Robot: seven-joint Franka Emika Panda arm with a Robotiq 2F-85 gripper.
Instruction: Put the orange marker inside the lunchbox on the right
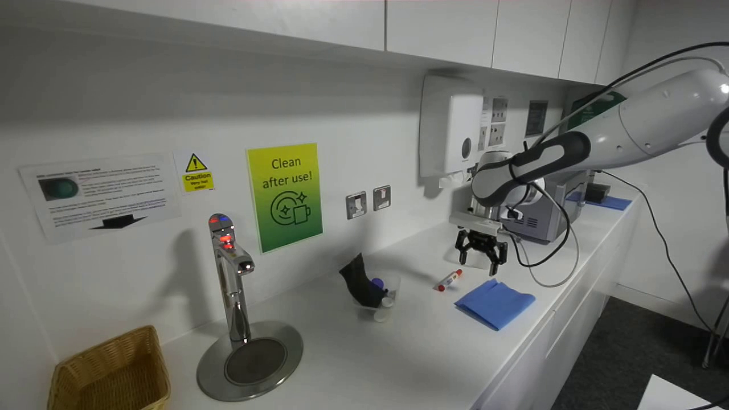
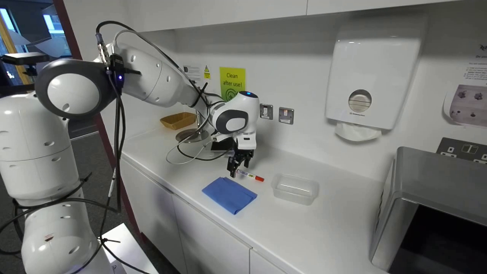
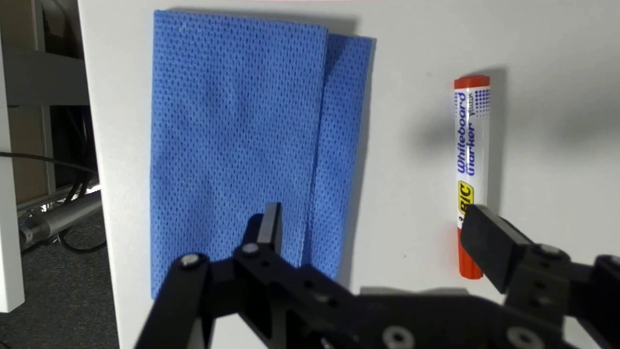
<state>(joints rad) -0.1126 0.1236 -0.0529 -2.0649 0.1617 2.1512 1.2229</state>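
Wrist view: marker [image 3: 471, 145] lies flat on white counter [image 3: 407, 208], apart from the folded blue cloth [image 3: 237, 126]. It's got a white barrel w/ purple-blue "Whiteboard marker" lettering, a yellow BIC badge, a longish red-orange cap & a shorter red-orange butt. The gripper [image 3: 374, 215] is over the counter w/ fingers spread wide, 1 partly covering the marker here. In an exterior view, clear lunchbox [image 2: 295, 190] sits near the marker's cap end
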